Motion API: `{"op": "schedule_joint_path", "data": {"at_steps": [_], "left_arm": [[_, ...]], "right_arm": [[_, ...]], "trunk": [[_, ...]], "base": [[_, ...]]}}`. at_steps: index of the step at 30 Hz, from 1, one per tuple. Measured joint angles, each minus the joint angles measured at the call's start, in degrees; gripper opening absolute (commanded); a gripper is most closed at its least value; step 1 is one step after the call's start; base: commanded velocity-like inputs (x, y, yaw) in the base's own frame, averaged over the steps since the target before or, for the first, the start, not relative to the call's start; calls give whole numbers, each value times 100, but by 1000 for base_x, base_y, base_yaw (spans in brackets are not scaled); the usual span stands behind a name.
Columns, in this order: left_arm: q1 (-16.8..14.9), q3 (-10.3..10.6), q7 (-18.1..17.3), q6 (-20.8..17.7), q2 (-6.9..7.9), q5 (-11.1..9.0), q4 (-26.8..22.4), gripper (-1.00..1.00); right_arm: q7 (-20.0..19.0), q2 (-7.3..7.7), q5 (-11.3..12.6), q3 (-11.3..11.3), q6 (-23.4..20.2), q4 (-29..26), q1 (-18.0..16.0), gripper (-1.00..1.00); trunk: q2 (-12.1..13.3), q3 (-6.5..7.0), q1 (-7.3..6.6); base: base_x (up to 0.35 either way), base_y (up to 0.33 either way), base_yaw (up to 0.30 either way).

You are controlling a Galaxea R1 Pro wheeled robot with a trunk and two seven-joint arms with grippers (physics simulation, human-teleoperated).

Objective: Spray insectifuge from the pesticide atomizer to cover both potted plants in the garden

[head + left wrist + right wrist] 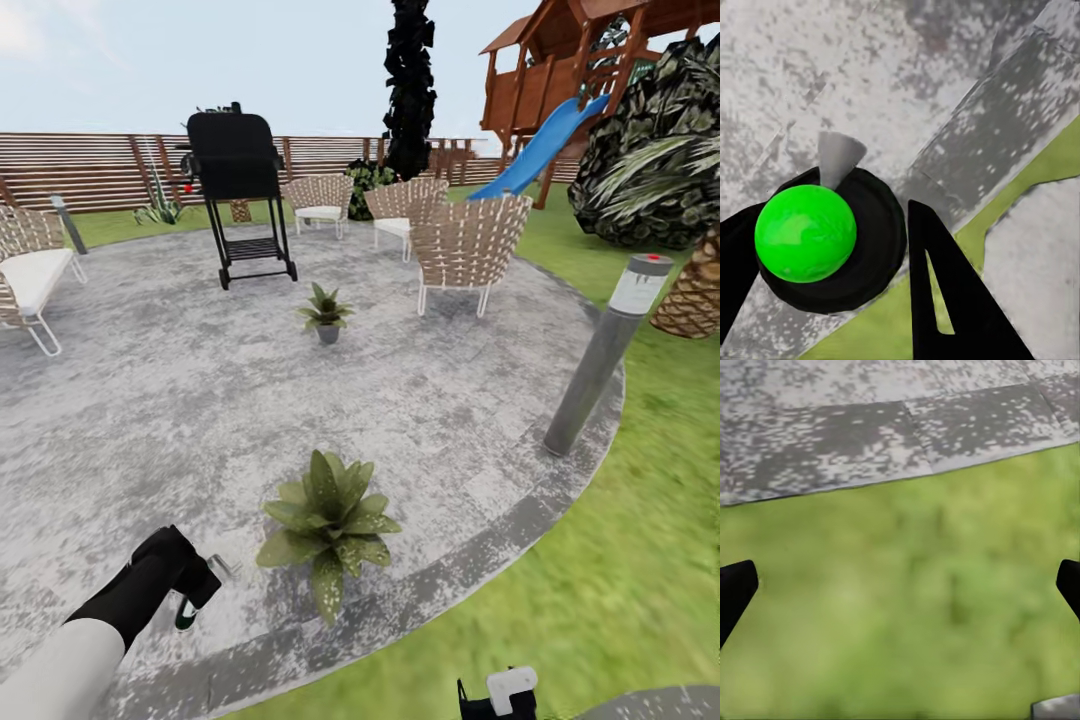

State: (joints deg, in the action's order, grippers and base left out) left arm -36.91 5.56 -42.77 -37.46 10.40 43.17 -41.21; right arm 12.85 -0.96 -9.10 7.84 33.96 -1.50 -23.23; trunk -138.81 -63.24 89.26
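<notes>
The left end effector (190, 590) is clamped on the pesticide atomizer (187, 612) just beside the nearer potted plant (328, 525); with the nozzle aimed off, its leaves could be missed. The right end effector (900, 585) is held open over lawn (900, 607).

Even, bright daylight render with no cast shadows; lawn (907, 607) blurred in the right wrist view; head-view edges stretched.

Speckled grey patio (150, 400); green lawn (600, 600); speckled green plants (328, 525) in grey pots (328, 334); black grill (236, 165); blue slide (540, 150); bright green cap (805, 233); black gripper (185, 580).
</notes>
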Motion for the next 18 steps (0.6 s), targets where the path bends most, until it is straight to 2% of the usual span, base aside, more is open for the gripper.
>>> {"op": "schedule_joint_path", "data": {"at_steps": [4,6,11,18], "left_arm": [[0,-25,37,2,-16,-26,-4,-100],[1,-26,42,6,-100,-36,-6,-100],[8,1,37,13,-123,-23,-6,-100],[11,20,41,12,-104,-6,-16,-100]], "right_arm": [[0,0,2,1,1,1,0,100],[0,0,4,2,3,1,-1,100],[0,0,4,8,4,1,-1,100],[-2,0,2,9,4,3,-2,100]], "trunk": [[0,0,-1],[0,0,0],[0,0,1],[0,0,1]], "base": [[192,224,-261],[64,40,-258],[14,9,-242],[1,0,-49]]}}
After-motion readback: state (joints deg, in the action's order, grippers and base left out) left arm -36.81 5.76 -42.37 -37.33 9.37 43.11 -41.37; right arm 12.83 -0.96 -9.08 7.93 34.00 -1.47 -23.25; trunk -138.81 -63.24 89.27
